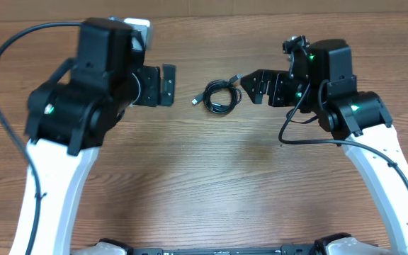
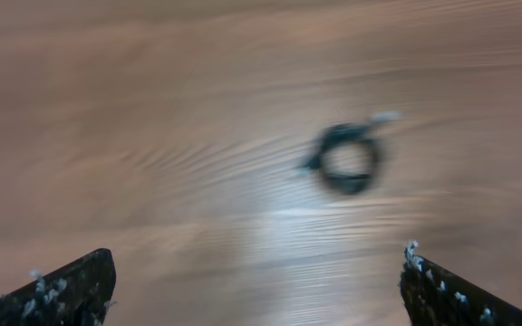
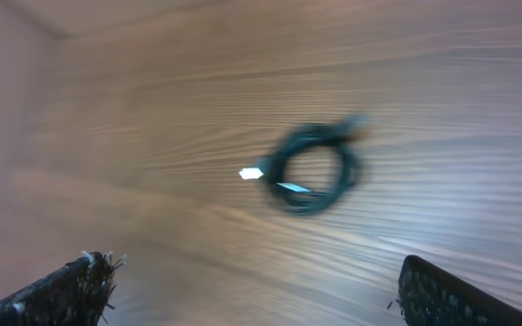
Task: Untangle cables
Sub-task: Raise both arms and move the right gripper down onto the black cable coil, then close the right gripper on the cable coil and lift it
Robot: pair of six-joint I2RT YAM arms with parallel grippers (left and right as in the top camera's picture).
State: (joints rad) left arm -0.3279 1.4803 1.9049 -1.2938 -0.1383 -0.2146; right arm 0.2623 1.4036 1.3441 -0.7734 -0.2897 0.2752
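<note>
Plainly, coiled cables (image 1: 218, 104) lie on wooden table (image 1: 211, 184).

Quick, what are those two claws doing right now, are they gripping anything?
Left gripper: open, holding nothing.
Right gripper: open, holding nothing; the cables lie coiled between the two, untouched.

Cables (image 1: 219, 98) on the table (image 1: 211, 177) between the 2 arms, nearer the right arm (image 1: 338, 99) than the left arm (image 1: 83, 92).
</note>
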